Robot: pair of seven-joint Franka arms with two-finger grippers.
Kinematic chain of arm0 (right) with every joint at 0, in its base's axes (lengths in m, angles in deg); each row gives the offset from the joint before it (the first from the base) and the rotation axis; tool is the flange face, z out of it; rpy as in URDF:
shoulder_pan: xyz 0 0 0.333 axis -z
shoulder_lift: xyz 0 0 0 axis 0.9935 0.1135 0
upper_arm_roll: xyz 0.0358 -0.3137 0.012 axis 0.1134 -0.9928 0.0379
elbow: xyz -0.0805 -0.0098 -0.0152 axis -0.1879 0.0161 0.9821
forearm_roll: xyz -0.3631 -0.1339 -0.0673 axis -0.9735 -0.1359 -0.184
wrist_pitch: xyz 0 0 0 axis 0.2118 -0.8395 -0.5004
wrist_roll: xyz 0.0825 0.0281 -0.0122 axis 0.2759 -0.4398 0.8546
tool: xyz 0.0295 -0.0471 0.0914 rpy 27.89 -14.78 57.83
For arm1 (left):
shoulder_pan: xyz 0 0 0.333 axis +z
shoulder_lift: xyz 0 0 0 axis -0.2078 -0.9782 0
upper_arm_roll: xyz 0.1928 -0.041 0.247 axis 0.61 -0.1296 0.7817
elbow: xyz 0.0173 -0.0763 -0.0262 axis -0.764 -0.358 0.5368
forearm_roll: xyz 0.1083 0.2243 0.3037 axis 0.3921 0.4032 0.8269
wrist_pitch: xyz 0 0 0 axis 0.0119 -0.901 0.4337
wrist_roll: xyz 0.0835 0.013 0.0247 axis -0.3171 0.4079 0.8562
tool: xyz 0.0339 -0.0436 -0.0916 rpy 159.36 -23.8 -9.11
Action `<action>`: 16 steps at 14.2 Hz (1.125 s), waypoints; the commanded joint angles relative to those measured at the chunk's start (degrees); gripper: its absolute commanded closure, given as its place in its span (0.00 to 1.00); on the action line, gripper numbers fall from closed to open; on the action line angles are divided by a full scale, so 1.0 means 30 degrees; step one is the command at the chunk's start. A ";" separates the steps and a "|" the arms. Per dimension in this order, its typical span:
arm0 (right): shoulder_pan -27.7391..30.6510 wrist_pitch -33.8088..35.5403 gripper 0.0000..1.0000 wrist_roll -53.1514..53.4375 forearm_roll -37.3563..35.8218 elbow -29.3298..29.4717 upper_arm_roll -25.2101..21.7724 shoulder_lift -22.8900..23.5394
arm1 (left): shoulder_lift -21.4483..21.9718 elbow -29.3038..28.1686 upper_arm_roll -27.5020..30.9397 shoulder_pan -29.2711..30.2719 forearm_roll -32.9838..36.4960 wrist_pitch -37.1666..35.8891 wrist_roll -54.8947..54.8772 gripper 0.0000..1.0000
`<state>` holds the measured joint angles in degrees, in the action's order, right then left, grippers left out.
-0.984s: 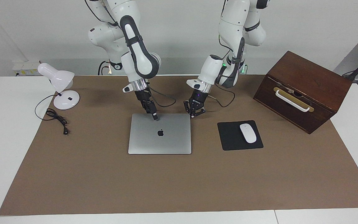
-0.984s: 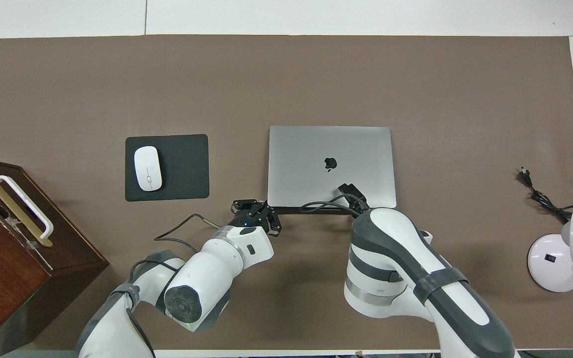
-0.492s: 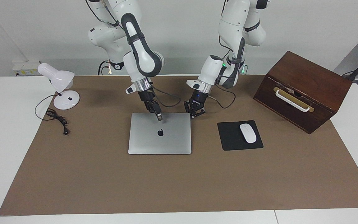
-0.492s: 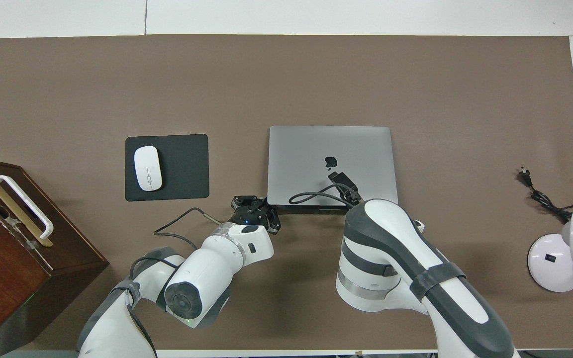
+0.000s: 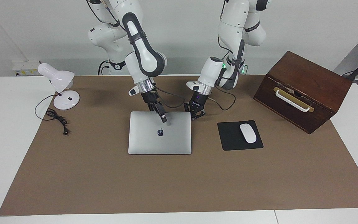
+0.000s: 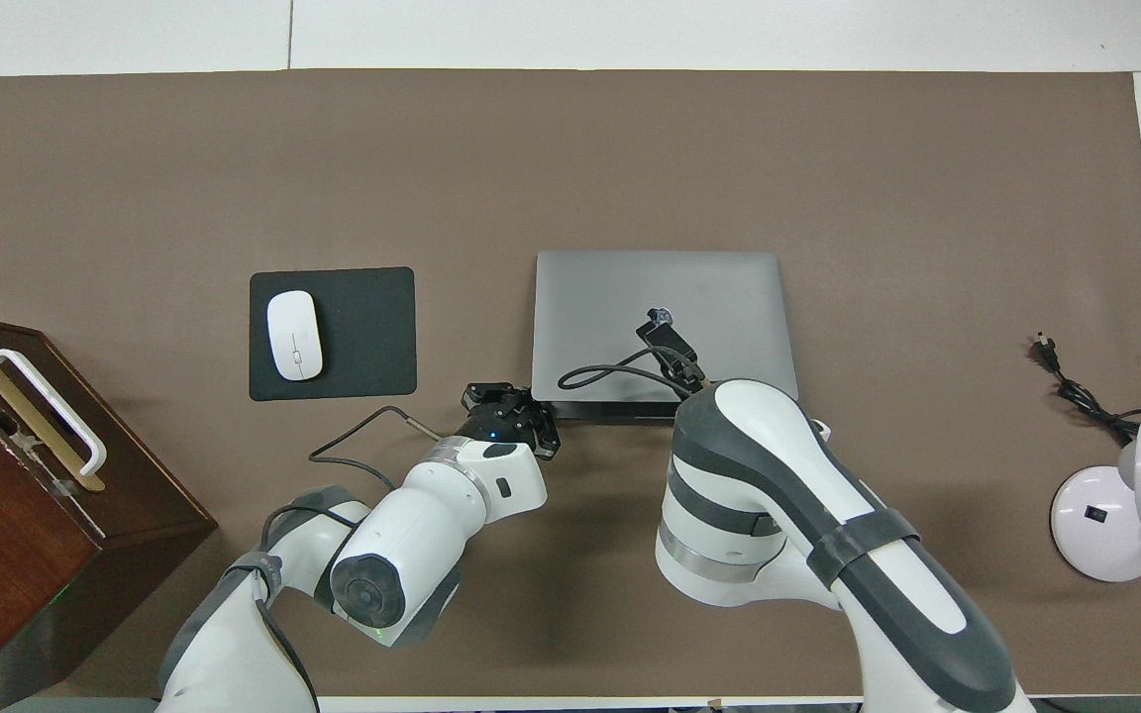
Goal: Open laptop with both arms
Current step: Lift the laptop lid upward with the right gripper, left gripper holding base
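Note:
The silver-grey laptop (image 5: 154,143) lies on the brown mat, apple logo up. Its lid edge nearer the robots stands slightly raised, and a dark gap shows under that edge in the overhead view (image 6: 729,297). My right gripper (image 5: 164,119) is open just above the lid, and in the overhead view (image 6: 660,325) it covers the logo. My left gripper (image 5: 196,113) is at the laptop's corner nearer the robots, toward the left arm's end, also seen in the overhead view (image 6: 511,406). I cannot tell whether it touches the lid.
A black mouse pad (image 5: 228,140) with a white mouse (image 5: 248,133) lies beside the laptop toward the left arm's end. A brown wooden box (image 5: 303,90) with a white handle stands past it. A white desk lamp (image 5: 61,90) and its cord (image 5: 56,119) are at the right arm's end.
My right gripper has moved over the lid from its edge nearer the robots to the logo. That edge of the lid has risen slightly. My left gripper has shifted a little at the corner.

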<state>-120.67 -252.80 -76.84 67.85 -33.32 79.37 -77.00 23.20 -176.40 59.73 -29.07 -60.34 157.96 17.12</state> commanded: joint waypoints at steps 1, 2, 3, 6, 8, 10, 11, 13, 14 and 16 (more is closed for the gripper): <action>0.0235 0.0778 0.00 -0.1036 0.0339 0.1422 -0.0067 0.0549 | -0.0704 0.0328 0.0215 -0.0109 -0.0139 0.0373 -0.0468 1.00; 0.0264 0.0809 0.00 -0.1037 0.0279 0.1861 -0.0096 0.0667 | -0.0704 0.0299 0.0215 -0.0109 -0.0139 0.0373 -0.0468 1.00; 0.0381 0.0810 0.00 -0.1037 0.0134 0.2387 -0.0097 0.0813 | -0.0704 0.0327 0.0186 -0.0138 -0.0139 0.0373 -0.0468 1.00; 0.1167 0.0897 0.00 -0.0978 -0.0978 0.3736 -0.0097 0.1311 | -0.0704 0.0298 0.0215 -0.0138 -0.0139 0.0373 -0.0468 1.00; 0.1814 0.1742 0.00 -0.0920 -0.1622 0.4178 -0.0067 0.1458 | -0.0704 0.0298 0.0215 -0.0139 -0.0139 0.0373 -0.0468 1.00; 0.2517 0.2272 0.00 -0.0862 -0.2354 0.4646 -0.0067 0.1634 | -0.0704 0.0269 0.0215 -0.0138 -0.0139 0.0373 -0.0468 1.00; 0.2636 0.2390 0.00 -0.0832 -0.2532 0.4997 -0.0067 0.1780 | -0.0704 0.0269 0.0215 -0.0139 -0.0139 0.0373 -0.0468 1.00; 0.2754 0.2421 0.00 -0.0832 -0.2651 0.5584 -0.0067 0.2015 | -0.0704 0.0240 0.0215 -0.0139 -0.0139 0.0373 -0.0468 1.00; 0.2755 0.2450 0.00 -0.0832 -0.2651 0.5818 -0.0067 0.2074 | -0.0704 0.0240 0.0215 -0.0139 -0.0139 0.0373 -0.0468 1.00; 0.2987 0.2712 0.00 -0.0774 -0.2971 0.6287 -0.0067 0.2307 | -0.0704 0.0240 0.0215 -0.0139 -0.0139 0.0373 -0.0498 1.00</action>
<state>-113.04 -245.75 -77.83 60.46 -17.50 78.91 -71.68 23.15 -176.37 59.74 -29.07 -60.34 158.01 16.81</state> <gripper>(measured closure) 0.000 0.991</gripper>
